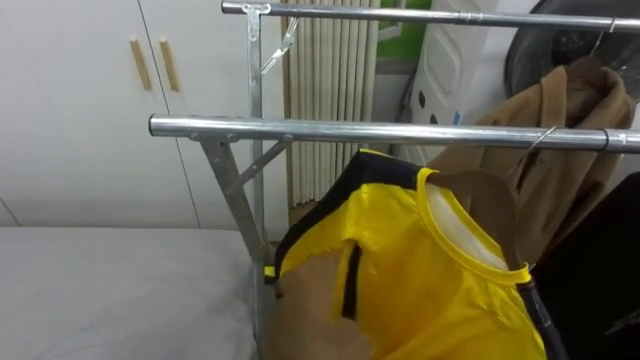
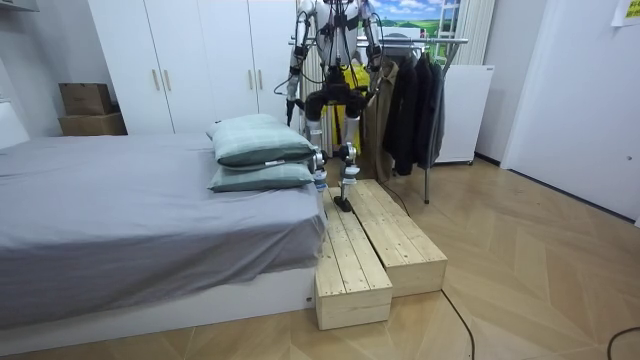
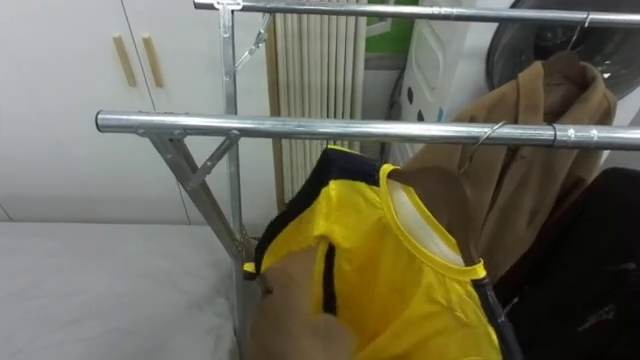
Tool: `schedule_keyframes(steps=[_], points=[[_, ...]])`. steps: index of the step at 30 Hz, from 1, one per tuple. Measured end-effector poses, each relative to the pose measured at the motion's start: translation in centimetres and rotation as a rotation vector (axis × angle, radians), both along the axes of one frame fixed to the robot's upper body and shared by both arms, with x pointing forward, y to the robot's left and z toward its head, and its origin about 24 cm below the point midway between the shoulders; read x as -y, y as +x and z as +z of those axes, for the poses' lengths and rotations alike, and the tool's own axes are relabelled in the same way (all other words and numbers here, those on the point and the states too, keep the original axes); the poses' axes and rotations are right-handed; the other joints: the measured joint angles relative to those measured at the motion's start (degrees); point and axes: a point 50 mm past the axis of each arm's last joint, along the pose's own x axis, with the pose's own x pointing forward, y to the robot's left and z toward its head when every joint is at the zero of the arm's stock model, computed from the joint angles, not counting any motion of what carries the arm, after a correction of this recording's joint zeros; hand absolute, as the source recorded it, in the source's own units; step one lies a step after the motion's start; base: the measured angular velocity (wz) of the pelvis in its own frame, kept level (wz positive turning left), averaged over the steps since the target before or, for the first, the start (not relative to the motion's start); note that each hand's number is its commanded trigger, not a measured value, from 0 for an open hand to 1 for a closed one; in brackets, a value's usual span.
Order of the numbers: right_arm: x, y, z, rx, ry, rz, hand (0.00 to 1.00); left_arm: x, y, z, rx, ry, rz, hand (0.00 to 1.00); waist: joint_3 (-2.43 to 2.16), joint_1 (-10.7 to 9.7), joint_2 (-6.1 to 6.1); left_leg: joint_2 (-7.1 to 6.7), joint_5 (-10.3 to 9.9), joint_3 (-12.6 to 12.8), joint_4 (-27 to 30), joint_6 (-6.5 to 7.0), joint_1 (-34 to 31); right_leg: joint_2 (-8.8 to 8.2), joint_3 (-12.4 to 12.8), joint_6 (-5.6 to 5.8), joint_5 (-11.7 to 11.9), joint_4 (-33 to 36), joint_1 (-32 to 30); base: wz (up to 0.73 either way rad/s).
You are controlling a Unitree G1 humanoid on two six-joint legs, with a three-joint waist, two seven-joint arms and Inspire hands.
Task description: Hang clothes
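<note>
A yellow shirt (image 1: 420,270) with black trim and a white-lined collar hangs close in front of me, just below the lower metal rail (image 1: 380,131) of the clothes rack. A hanger hook (image 1: 543,137) sits over that rail to the right of the shirt. A blurred tan shape (image 1: 312,312) covers the shirt's lower left part; I cannot tell what it is. In the room view I stand on the wooden platform (image 2: 385,245), facing the rack, with the yellow shirt (image 2: 352,76) before my chest.
A brown coat (image 1: 560,150) hangs on the rail to the right, with dark clothes (image 1: 600,270) beside it. A higher rail (image 1: 430,14) runs above. The grey bed (image 1: 110,290) lies at my left, white wardrobe doors (image 1: 90,100) behind it.
</note>
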Motion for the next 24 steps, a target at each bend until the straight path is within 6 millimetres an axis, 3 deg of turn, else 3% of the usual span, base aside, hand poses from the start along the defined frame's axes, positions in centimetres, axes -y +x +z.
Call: schedule_keyframes(steps=[6,14,24], points=[[0.2,-3.1,-1.3,-0.13,-0.052,0.057,0.0,-0.4,-1.1,-0.4,-0.043,0.008,0.019,0.0,0.03,-0.49,0.15,-0.03,-0.02,-1.08,0.0,0.02,-0.13,-0.27,-0.93,0.07,0.1,-0.76,0.56,0.08],[0.4,-5.8,-2.5,-0.263,-0.089,0.092,0.0,-0.6,-2.3,-0.9,-0.094,0.016,0.033,0.0,0.29,-1.04,0.94,-0.06,-0.03,-1.62,0.0,0.03,-0.37,-0.3,-1.02,0.09,0.03,-0.79,0.43,0.02],[0.0,-9.3,-3.6,-0.428,-0.114,0.148,0.0,-0.4,-3.8,-1.7,-0.154,0.033,0.074,0.0,0.26,-1.32,1.32,-0.09,-0.04,-1.84,-0.11,0.04,-0.43,-0.39,-1.35,0.11,-0.01,-0.93,0.5,0.0]])
